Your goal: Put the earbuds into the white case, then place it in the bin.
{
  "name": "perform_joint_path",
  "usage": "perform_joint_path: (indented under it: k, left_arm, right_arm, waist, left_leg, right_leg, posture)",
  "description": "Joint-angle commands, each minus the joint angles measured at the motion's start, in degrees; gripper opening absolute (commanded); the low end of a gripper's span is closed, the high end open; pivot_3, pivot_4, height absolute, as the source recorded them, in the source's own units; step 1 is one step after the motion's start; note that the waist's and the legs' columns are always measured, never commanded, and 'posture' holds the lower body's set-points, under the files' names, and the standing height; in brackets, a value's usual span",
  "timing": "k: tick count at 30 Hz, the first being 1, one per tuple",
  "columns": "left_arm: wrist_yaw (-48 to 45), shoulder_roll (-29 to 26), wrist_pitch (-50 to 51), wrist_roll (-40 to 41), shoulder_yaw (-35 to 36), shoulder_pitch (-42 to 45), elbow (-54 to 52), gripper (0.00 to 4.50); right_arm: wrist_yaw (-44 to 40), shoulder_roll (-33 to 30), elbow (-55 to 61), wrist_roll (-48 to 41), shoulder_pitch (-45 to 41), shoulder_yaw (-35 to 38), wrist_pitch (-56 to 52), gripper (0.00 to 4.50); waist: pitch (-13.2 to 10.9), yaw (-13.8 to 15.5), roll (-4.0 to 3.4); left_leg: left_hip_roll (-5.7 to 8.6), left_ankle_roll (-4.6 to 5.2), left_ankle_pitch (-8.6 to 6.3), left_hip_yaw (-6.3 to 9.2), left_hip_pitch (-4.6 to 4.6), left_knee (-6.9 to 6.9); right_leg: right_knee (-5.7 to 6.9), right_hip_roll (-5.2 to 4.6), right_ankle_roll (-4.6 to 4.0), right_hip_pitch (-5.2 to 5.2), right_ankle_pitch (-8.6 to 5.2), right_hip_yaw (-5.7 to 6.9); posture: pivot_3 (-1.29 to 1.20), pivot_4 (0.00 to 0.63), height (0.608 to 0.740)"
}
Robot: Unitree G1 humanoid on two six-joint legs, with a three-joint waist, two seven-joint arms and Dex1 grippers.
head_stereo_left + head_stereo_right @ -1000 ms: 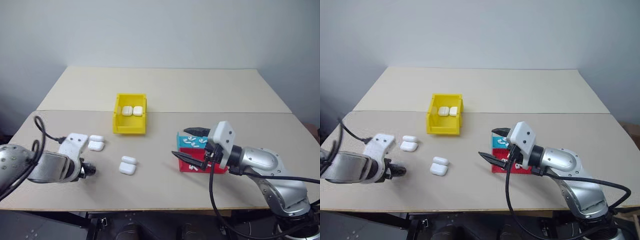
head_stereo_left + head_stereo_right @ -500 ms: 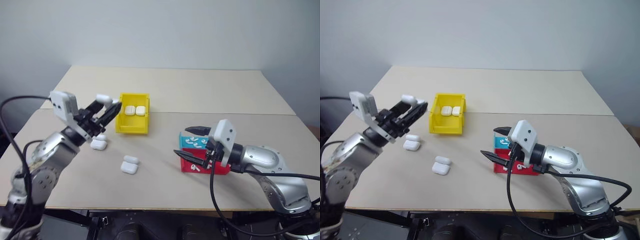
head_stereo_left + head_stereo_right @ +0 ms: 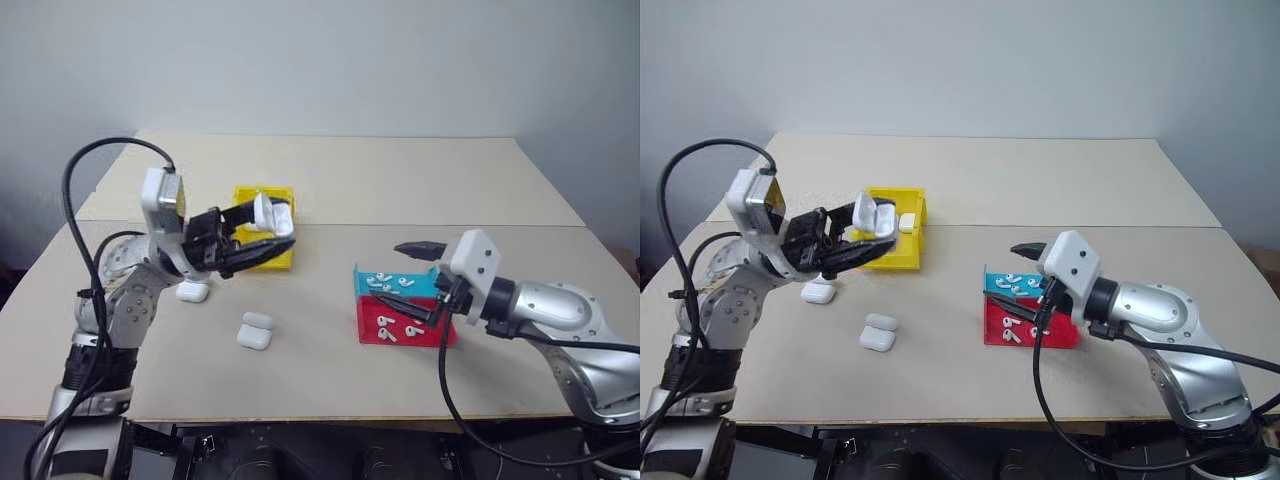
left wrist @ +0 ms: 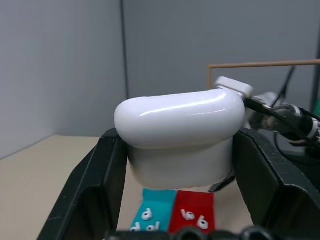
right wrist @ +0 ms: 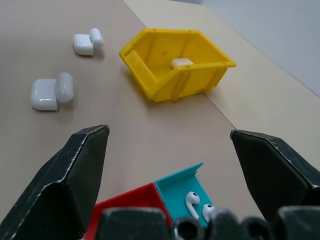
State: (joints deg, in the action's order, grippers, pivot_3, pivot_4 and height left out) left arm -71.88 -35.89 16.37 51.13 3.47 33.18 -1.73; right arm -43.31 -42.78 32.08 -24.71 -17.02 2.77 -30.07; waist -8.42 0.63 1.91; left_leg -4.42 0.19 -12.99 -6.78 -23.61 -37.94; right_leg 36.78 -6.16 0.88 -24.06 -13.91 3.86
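Left gripper [image 3: 262,238] pinching a small glossy white rounded earbud case [image 3: 263,214] between its two black fingers, lid open and tipped back; case held up off the beige tabletop [image 3: 330,370], in front of the small bright yellow low-walled plastic bin [image 3: 240,199], pointed across toward the right arm; left wrist view shows the case [image 4: 181,135] squeezed at both side walls, which leaves the open top free, likely so earbuds can be dropped in; whether it already holds any, cannot tell.

Right gripper [image 3: 412,280] spread wide, empty, hovering over the red and cyan two-compartment tray [image 3: 367,318]; tiny white stemmed earbuds [image 3: 385,282] lie loose in the cyan half, more [image 3: 397,327] in the red half; jaws straddle the tray's far side, probably lining up to pick one bud.

Yellow bin has at least one shut white case [image 3: 907,222] inside, so likely finished ones go there; two more open white cases on the table: one [image 3: 256,331] near the middle, well apart from the tray, one [image 3: 192,291] just below the left arm, waiting.

Judged step: earbud pick not yet made; held case not yet filled or binned; risk is the tiny buds slipping from wide black fingers.
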Motion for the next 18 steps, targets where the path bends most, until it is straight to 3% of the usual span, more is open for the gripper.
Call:
perform_joint_path:
  k: [1,6,13,18]
  left_arm:
    - [-2.4,0.9,-3.7,-6.6,-1.9,1.6,1.0,2.84]
    - [0.8,-3.4,0.4,-24.6,-12.9,6.4,3.3,2.84]
    - [-8.3,-6.1,6.5,-36.8,-26.2,16.8,6.4,2.84]
    - [-12.1,-5.8,4.8,-44.8,-33.3,18.9,6.7,2.84]
  right_arm:
    - [0.0,-0.8,2.1,0.2,0.2,1.7,1.2,4.50]
    - [-0.2,-1.1,2.8,0.3,1.2,1.9,1.2,4.50]
    - [-0.2,-0.8,3.5,0.8,1.1,0.6,0.9,4.50]
    - [0.7,-0.1,4.5,1.1,1.6,0.0,0.5,4.50]
  waist:
    - [0.0,0.0,0.00]
    - [0.0,0.1,0.01]
    - [0.0,0.1,0.00]
    - [0.0,0.0,0.00]
  left_leg:
    - [0.00,0.00,0.00,0.00,0.00,0.00]
    - [0.01,0.01,0.00,0.03,-0.01,-0.01]
    - [0.01,0.03,-0.01,0.06,-0.17,-0.06]
    - [0.00,0.04,-0.02,0.06,-0.16,-0.08]
  right_leg:
    - [0.00,0.00,0.00,0.01,0.00,0.00]
    - [0.01,0.01,0.01,0.01,0.00,0.02]
    - [0.00,0.02,0.02,-0.10,-0.01,0.06]
    - [0.05,0.03,0.03,-0.12,-0.02,0.03]
  posture:
    - [0.00,0.150,0.740]
    - [0.00,0.150,0.740]
    - [0.00,0.150,0.740]
    - [0.00,0.150,0.740]
